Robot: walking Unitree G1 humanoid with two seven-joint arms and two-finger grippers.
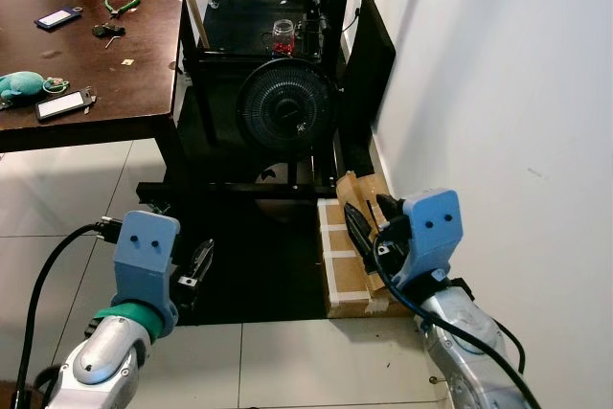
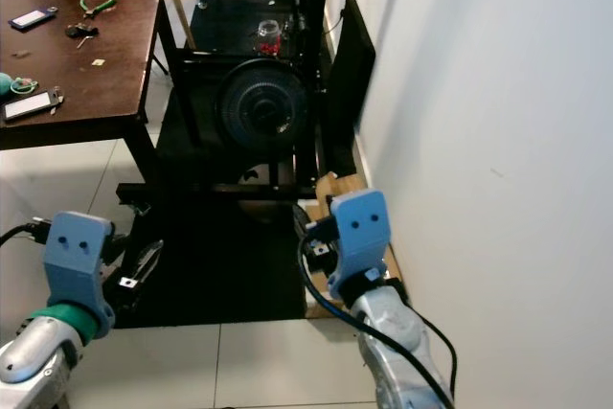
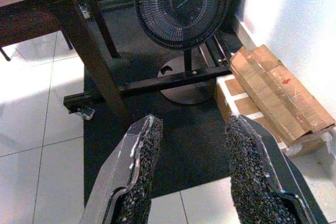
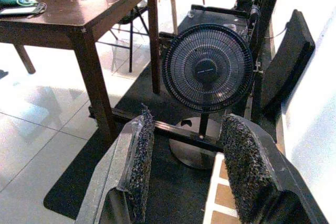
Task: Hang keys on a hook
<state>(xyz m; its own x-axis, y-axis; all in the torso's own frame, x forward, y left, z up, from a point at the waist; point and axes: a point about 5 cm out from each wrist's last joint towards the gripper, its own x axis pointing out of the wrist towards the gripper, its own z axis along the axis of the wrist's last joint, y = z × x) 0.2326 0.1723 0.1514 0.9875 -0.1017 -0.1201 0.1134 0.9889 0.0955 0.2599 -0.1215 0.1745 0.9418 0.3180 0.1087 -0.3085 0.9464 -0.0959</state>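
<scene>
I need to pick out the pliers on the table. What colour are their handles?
Green handles on the pliers, clearest in the left eye view.

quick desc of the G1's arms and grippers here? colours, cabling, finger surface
Both forearms are silver metal. Each wrist carries a light blue plastic housing with two small dark dots, and a thick black cable loops from it back along the arm. The left arm has a green collar below its housing. Left gripper and right gripper each have two long black fingers with coarse, gritty black pads and grey metal backing.

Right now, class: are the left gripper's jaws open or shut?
Open: the left gripper shows dark mat between its two separated pads.
</scene>
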